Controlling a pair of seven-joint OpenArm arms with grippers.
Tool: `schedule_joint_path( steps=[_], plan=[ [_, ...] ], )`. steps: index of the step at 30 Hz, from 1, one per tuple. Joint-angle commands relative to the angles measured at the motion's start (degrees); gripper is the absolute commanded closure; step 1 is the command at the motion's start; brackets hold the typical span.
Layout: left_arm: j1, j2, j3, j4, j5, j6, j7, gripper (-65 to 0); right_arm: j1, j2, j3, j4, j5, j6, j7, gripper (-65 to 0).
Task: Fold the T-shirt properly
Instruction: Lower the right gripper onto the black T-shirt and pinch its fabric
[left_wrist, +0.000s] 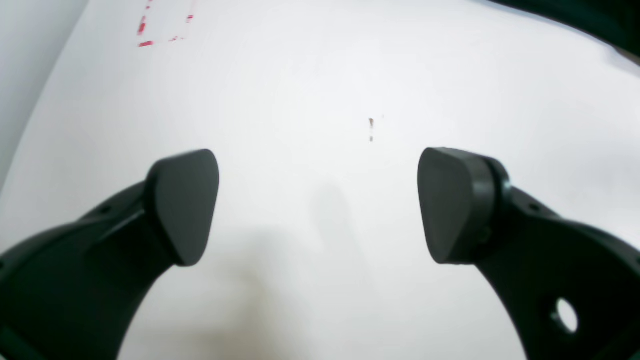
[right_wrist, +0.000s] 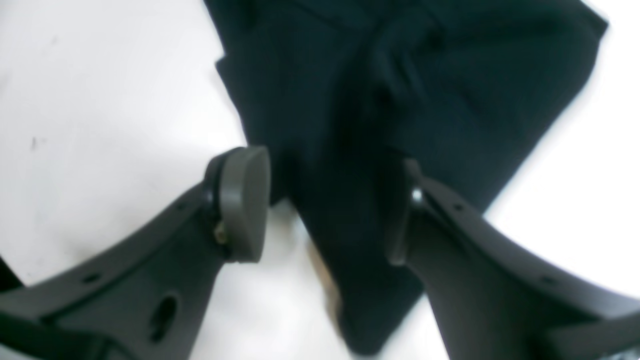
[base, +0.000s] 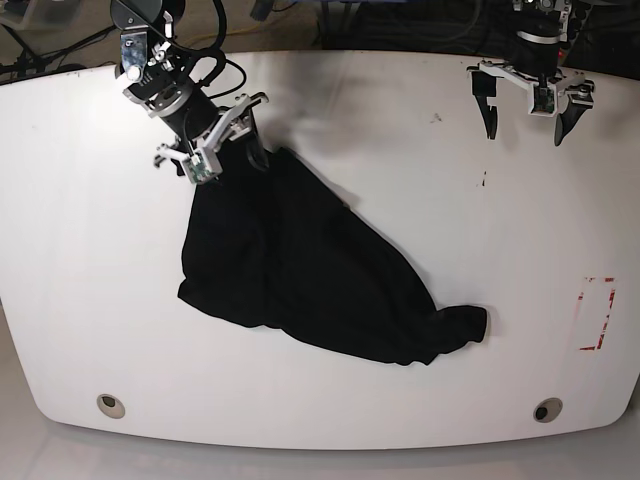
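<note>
Black cloth, rumpled and bunched, lies spread over the white table (base: 80, 250): the T-shirt (base: 300, 270), stretching from its upper corner under the right arm down to a crumpled end near the table's front middle. No print shows on it from here; only dark fabric faces up.

At the left of the base view, the right gripper (base: 222, 142) hangs above the shirt's upper corner. From its own wrist camera the fingers (right_wrist: 245, 200) stand apart with a fold of the shirt running below them; one pad is over bare table, the other over the cloth. They neither press the fabric nor hold it.

Further right, well clear of the shirt, the left gripper (base: 525, 110) hangs over bare table near the far edge, its jaws spread wide and nothing between them, as its wrist view confirms (left_wrist: 320, 205). A small dark fleck (base: 485, 181) marks the table just below it, and a red dashed rectangle (base: 597, 313) sits near the right edge.
</note>
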Motion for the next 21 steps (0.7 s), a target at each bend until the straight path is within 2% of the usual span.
schedule_joint_path(
  steps=[1, 6, 13, 21],
  plan=[
    [0.5, -0.2, -0.4, 1.0, 0.0, 0.3, -1.6, -59.3, 3.3, 0.4, -3.2, 1.1, 1.5, 1.5, -1.7, -33.3],
    [0.6, -0.1, -0.4, 0.9, 0.0, 0.3, -1.6, -59.3, 11.1, 2.4, -12.4, -0.3, 0.6, 1.9, -6.4, -33.3],
    [0.7, -0.1, -0.5, 0.2, 0.0, 0.3, -1.6, -59.2, 19.0, 1.9, -25.8, -8.3, -11.7, 2.0, -6.4, -33.3],
    [0.7, 0.0, -0.2, -0.2, 0.0, 0.3, -1.5, -59.2, 24.4, -3.2, -28.6, -14.7, -16.6, 2.0, -4.9, -33.3]
  ],
)
